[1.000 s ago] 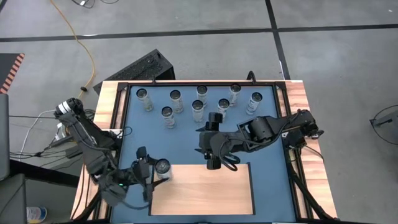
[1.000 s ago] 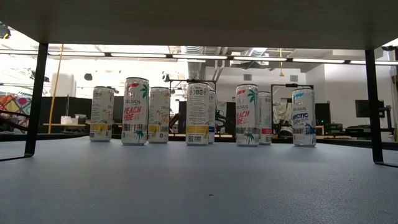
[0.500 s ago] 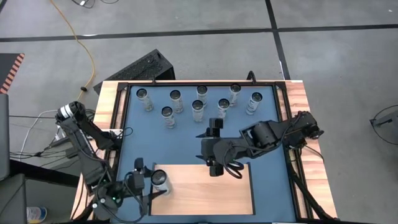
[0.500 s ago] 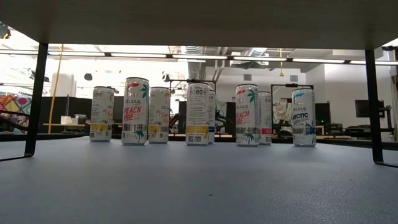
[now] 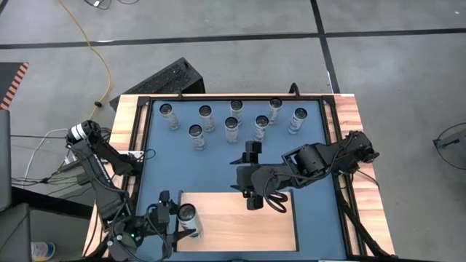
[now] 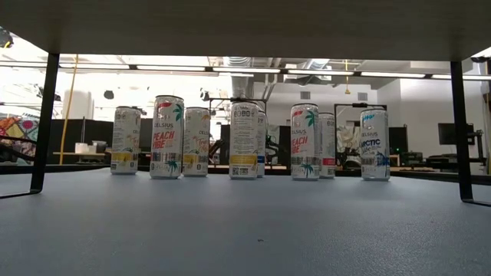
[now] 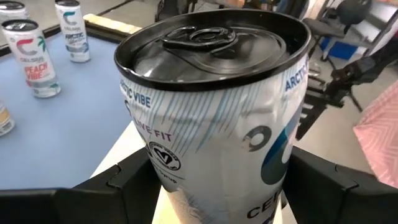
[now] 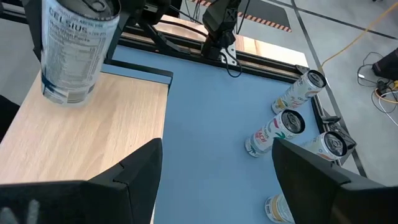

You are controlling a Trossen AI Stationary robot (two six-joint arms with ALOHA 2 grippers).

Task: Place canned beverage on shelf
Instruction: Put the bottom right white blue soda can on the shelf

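Observation:
My left gripper [image 5: 177, 219] is shut on a white and blue Arctic Vibe can [image 5: 188, 212], which stands upright over the left part of the pale wooden shelf [image 5: 247, 225]. The can fills the left wrist view [image 7: 217, 106] and also shows in the right wrist view [image 8: 73, 50]. My right gripper [image 5: 252, 198] is open and empty over the shelf's far edge; its fingers frame the right wrist view [image 8: 217, 168]. Several more cans [image 5: 233, 124] stand on their bases on the blue surface at the far side. My left gripper pinches the can's side wall [image 7: 155, 180] between its two fingers, one on each side of the body below the top rim. The fingers come level from the table's left side. The can is upright with its base [image 8: 63, 94] at the shelf's top; whether it touches the shelf, I cannot tell.
In the low view the other cans [image 6: 244, 139] stand in a row beyond the shelf, whose underside [image 6: 245, 23] and thin black legs [image 6: 42, 123] frame the picture. Wooden side strips [image 5: 125, 116] and black rails border the blue surface [image 5: 218, 164].
My left gripper has carried the can toward the table's near edge, from beside the shelf's far left corner to over the shelf's left part, keeping it upright. My right gripper has drifted a little toward the near edge.

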